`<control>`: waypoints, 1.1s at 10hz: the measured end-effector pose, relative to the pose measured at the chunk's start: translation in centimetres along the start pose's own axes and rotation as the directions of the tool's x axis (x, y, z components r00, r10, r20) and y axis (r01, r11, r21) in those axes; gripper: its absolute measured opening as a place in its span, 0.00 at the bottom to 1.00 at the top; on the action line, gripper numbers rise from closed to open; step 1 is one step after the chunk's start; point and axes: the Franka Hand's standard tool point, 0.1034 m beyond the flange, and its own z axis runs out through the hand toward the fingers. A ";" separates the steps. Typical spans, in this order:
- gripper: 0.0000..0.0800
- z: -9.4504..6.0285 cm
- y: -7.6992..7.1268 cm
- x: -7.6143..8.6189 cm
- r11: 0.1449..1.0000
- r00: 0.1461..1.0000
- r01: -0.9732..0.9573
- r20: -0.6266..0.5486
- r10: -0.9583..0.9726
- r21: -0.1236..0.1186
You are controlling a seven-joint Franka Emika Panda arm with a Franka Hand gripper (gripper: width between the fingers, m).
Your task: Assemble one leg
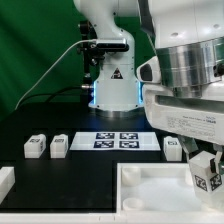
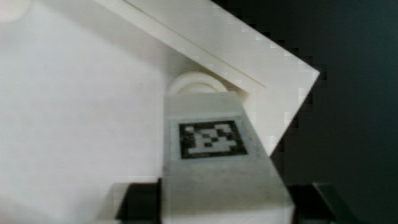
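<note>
fingers (image 2: pixel 137 203) closed on leg (image 2: pixel 214 140), tip at corner socket (image 2: pixel 199 80) of tabletop (image 2: pixel 71 130). risk: slight tilt, leg misses socket, jams or slips from grip.

Smooth, matt small white blocky plastic leg (image 2: pixel 214 175) meets the large white square plastic tabletop (image 2: pixel 71 120), faintly glossy; black surface (image 1: pixel 80 172) appears matt.

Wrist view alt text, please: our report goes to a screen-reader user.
The gripper holds a white leg bearing a black-and-white square tag, with the leg's far end at a rounded socket in the corner of the white tabletop. Dark background lies beyond the tabletop's edge.
</note>
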 end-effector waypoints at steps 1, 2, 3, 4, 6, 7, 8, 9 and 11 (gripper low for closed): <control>0.38 0.0 0.2 0.0 0.990 0.990 -0.139 0.009 0.139 0.010; 0.38 0.0 0.3 -0.4 0.951 0.952 -0.307 0.019 0.307 0.020; 0.38 0.2 0.3 -0.9 0.947 0.947 -0.321 0.024 0.320 0.034; 0.38 0.3 0.4 -1.1 0.950 0.951 -0.309 0.025 0.309 0.032; 0.61 0.3 0.4 -1.1 0.953 0.954 -0.300 0.025 0.299 0.032; 0.74 0.4 0.3 -1.3 0.978 0.979 -0.205 0.022 0.204 0.032; 0.74 0.5 0.3 -1.9 0.995 0.995 -0.095 0.021 0.094 0.032; 0.80 0.6 0.2 -2.3 0.999 1.000 0.014 0.019 -0.015 0.033; 0.81 0.6 0.3 -2.3 0.971 0.971 0.237 0.010 -0.237 0.028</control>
